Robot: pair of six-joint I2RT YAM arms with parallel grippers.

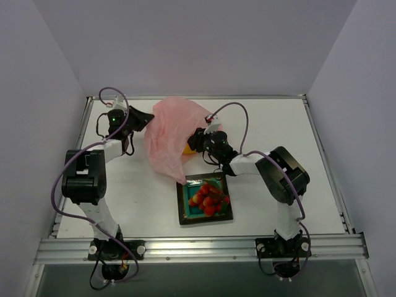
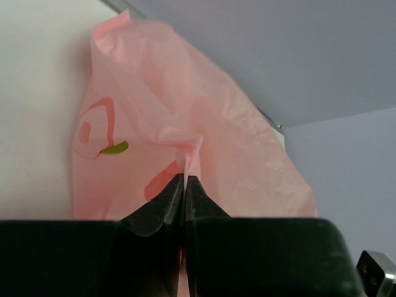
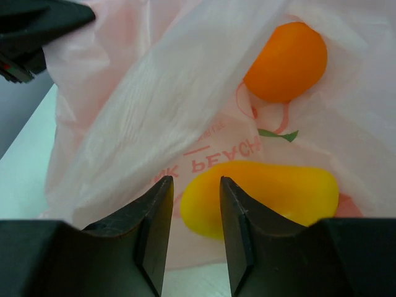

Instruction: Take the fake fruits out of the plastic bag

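The pink plastic bag (image 1: 170, 133) lies at the back middle of the table, its left side lifted. My left gripper (image 1: 147, 117) is shut on a fold of the bag (image 2: 185, 124), pinched at the fingertips (image 2: 185, 178). My right gripper (image 1: 195, 141) is open at the bag's mouth (image 3: 193, 180). The yellow-orange mango (image 3: 272, 192) lies inside on the bag's lower sheet, its end just beyond the gap between the open jaws. The round orange (image 3: 286, 60) sits deeper inside. The red strawberries (image 1: 209, 196) lie in the teal dish (image 1: 185, 213).
The square teal dish with a dark rim stands near the front middle, just in front of my right arm (image 1: 281, 173). White walls close in the table at the back and sides. My left gripper's black body shows in the right wrist view (image 3: 37, 25).
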